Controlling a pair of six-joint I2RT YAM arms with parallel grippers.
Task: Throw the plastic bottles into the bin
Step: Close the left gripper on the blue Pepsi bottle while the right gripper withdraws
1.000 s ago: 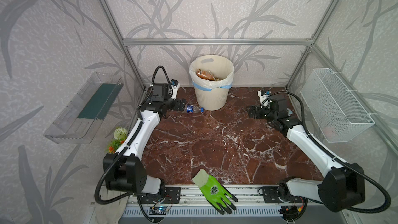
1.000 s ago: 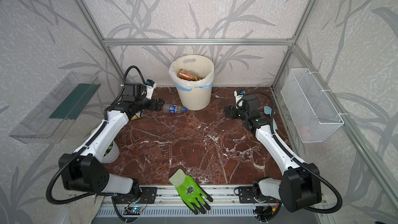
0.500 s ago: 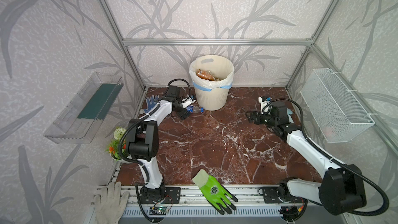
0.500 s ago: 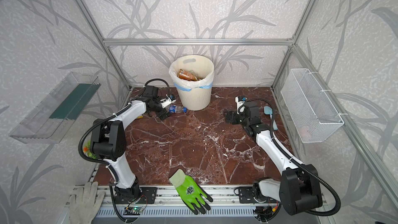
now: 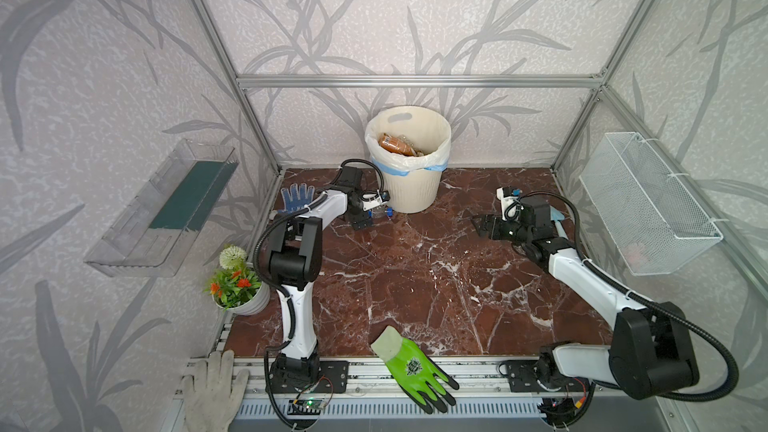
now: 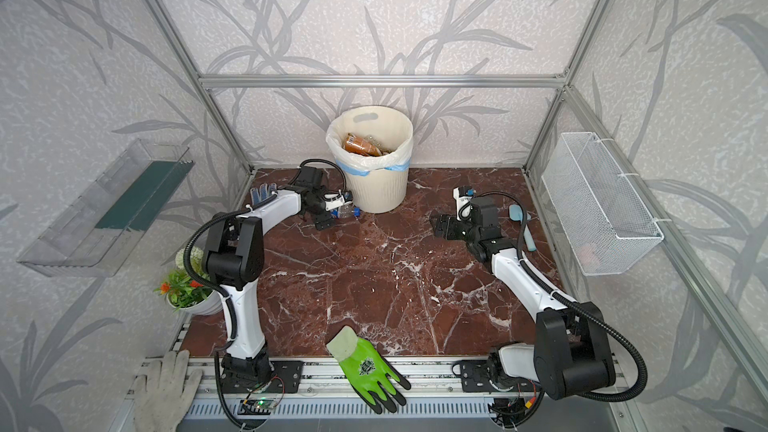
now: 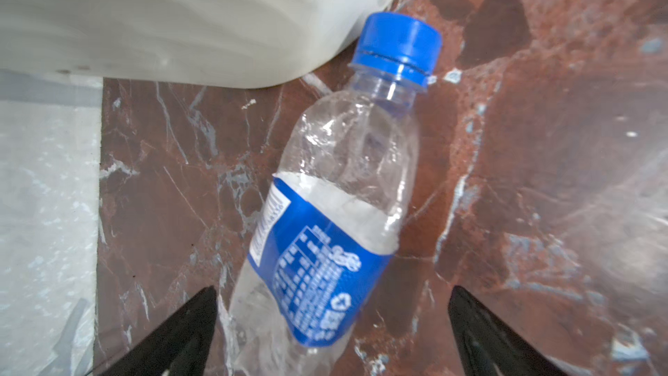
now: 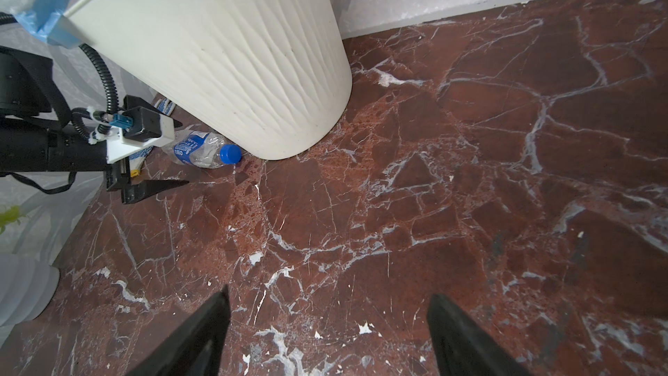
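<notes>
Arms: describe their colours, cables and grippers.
The left arm and right arm share white shells, black joints and black corrugated cables. The left gripper and right gripper are black with tapering pointed jaws, beside white camera mounts with blue plugs.

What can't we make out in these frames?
Base of the blue-capped bottle: left wrist view, cut off by the bottom edge.
Contents of the bin below the top layer: both top views, hidden by its wall.
Pinkish thing in the wire-mesh basket: a top view, too blurred behind mesh to name.
</notes>
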